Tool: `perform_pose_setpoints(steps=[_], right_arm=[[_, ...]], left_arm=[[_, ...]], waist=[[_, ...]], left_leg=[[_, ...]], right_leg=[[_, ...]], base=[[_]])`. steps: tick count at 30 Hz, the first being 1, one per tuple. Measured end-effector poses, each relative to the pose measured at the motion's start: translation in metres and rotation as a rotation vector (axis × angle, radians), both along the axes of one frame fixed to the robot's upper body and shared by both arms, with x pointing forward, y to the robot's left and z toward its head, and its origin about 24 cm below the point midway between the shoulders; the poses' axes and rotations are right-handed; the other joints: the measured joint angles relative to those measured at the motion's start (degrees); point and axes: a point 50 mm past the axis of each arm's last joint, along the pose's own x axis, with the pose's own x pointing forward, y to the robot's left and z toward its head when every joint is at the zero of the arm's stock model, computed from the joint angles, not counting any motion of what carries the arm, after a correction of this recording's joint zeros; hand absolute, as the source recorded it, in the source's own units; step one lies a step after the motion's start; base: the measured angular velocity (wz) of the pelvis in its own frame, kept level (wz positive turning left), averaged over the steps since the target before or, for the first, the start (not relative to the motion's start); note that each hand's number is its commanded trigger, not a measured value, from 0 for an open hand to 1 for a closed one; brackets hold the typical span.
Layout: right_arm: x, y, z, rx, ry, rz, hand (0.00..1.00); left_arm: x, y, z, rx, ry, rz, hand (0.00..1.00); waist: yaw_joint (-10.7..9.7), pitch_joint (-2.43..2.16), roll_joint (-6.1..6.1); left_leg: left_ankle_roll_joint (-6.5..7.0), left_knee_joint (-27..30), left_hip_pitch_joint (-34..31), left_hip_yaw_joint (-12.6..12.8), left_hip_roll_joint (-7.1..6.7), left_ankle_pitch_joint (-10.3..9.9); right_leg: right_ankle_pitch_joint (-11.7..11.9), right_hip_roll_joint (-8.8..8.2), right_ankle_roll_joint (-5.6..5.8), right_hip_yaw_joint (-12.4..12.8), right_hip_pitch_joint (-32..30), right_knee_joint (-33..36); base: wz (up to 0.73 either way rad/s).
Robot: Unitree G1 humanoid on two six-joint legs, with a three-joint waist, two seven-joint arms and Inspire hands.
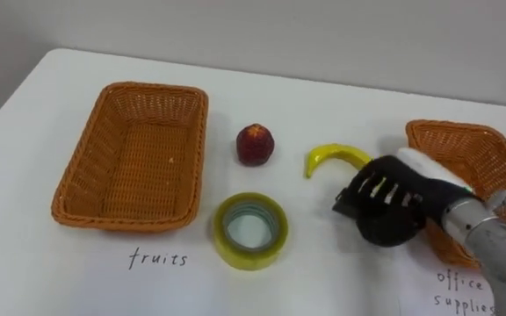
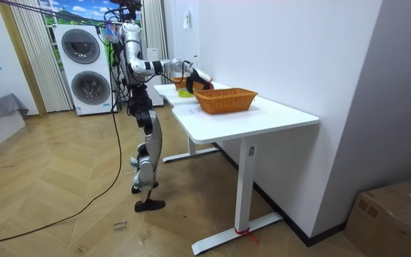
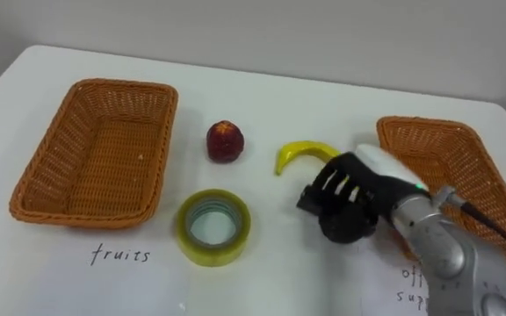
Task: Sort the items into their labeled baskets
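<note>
1. On the room view's left, two stacked washing machines (image 2: 88, 68) stand against the far wall. The robot stands upright well in front of them at the long side of the white table (image 2: 262, 118), with one arm reaching out over the tabletop.
2. From the robot's own eyes, the left basket (image 1: 152, 89) is a brown wicker tray with nothing in it. It sits toward the table's left side, and the handwritten word "fruits" (image 1: 158, 258) is on the table just in front of it.
3. To the right of that basket and apart from it, a small red fruit (image 1: 256, 144) sits on the bare table.
4. In front of the fruit, nearer the robot, a roll of yellow tape (image 1: 251, 257) lies flat with its hole facing up.
5. Further right, a banana (image 1: 328, 154) lies on the table. It is curved, and its right end runs up to the robot's hand.
6. The right hand (image 1: 392, 211) is over the table between the banana and the right basket, with its back turned up. It is partly closed, but I cannot tell whether it has hold of anything.
7. The right basket (image 1: 477, 162) sits at the table's right edge, partly behind the arm. The handwritten label "office supplies" (image 1: 464, 294) is in front of it.
</note>
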Motion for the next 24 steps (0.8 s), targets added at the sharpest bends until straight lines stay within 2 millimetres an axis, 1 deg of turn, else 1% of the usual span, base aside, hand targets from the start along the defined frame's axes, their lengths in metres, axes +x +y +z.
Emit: perform_pose_setpoints(steps=[3, 6, 9, 13, 20, 24], right_arm=[[-0.001, -0.003, 0.016, 0.055, -0.123, -0.020, 1.00], [-0.002, 0.000, 0.029, 0.096, -0.231, -0.014, 1.00], [-0.003, 0.001, 0.039, 0.112, -0.316, -0.019, 1.00], [-0.004, -0.001, 0.043, 0.138, -0.372, -0.043, 1.00], [-0.005, -0.005, 0.048, 0.165, -0.468, -0.098, 1.00], [-0.006, -0.006, 0.051, 0.166, -0.526, -0.132, 1.00]], left_arm=[[-0.003, 0.000, 0.000, 0.002, -0.007, -0.001, 0.00], [-0.003, 0.000, 0.001, 0.003, -0.019, -0.001, 0.00], [-0.001, -0.002, 0.000, -0.002, -0.029, -0.001, 0.00], [-0.003, -0.002, 0.000, -0.002, -0.024, 0.002, 0.00], [-0.017, -0.003, -0.002, -0.009, 0.027, 0.023, 0.00], [-0.019, -0.005, -0.004, -0.016, 0.036, 0.029, 0.00]], waist=[[-0.36, -0.05, -0.48], [-0.90, -0.06, -0.80], [-0.92, -0.04, -0.89], [-0.94, -0.01, -0.80], [-1.09, -0.04, -0.23], [-0.95, -0.05, -0.12]], left_leg=[[0.00, 0.03, -0.02, 0.14, 0.02, 0.00], [0.00, 0.08, 0.07, 0.26, 0.05, -0.01], [0.02, 0.00, 0.19, 0.31, 0.03, -0.02], [0.01, 0.01, 0.19, 0.32, 0.07, -0.02], [0.01, -0.03, 0.19, 0.26, 0.09, -0.02], [0.01, 0.03, 0.16, 0.20, 0.08, -0.02]], right_leg=[[0.00, 0.02, 0.00, 0.02, -0.06, 0.00], [0.00, 0.03, 0.00, -0.22, 0.10, 0.02], [0.01, -0.03, 0.01, -0.20, 0.12, 0.16], [0.01, -0.01, 0.01, -0.21, 0.12, 0.29], [0.01, -0.01, 0.01, -0.15, -0.15, 0.88], [0.01, -0.04, 0.01, -0.24, -0.18, 0.92]], base=[[0.00], [0.00], [0.00], [0.00], [0.00], [0.00]])
